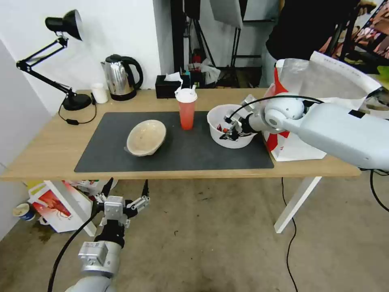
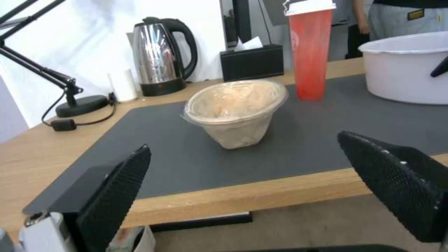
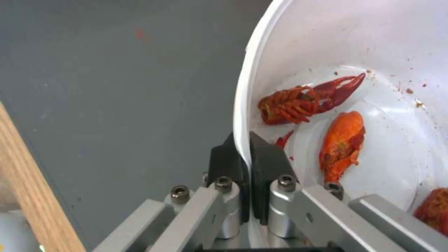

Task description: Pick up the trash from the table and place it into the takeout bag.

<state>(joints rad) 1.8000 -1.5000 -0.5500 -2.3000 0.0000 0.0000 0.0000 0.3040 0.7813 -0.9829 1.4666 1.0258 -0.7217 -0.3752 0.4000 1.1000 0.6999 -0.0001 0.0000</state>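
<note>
Low before the near table edge, the left gripper [image 1: 126, 194] is held in the air a little above the tabletop's height with its black fingers [image 2: 114, 190] spread wide apart and nothing between them. On the light-wood table [image 1: 48, 150] a dark grey mat [image 1: 194, 156] is laid, and on it the trash is set in a row: a shallow beige bowl [image 1: 146, 137] with a clear film lining, tilted, toward the left; a tall red translucent cup [image 1: 187, 109] with a white lid, upright, in the middle; and a wide white plastic bowl [image 1: 230, 125] toward the right. Red crayfish scraps [image 3: 312, 101] are seen lying inside the white bowl. The right gripper [image 1: 229, 132] is clamped on the near rim of that bowl, one pad [image 3: 224, 162] outside the wall and one inside. Just beside the bowl, at the table's right end, the takeout bag [image 1: 324, 81] is stood open, white with red on its side; its printing cannot be read. Behind the mat a black tissue box [image 1: 168, 87], a steel kettle [image 1: 119, 77], a small white cup [image 1: 99, 93] and a black desk lamp [image 1: 60, 61] are placed
</note>
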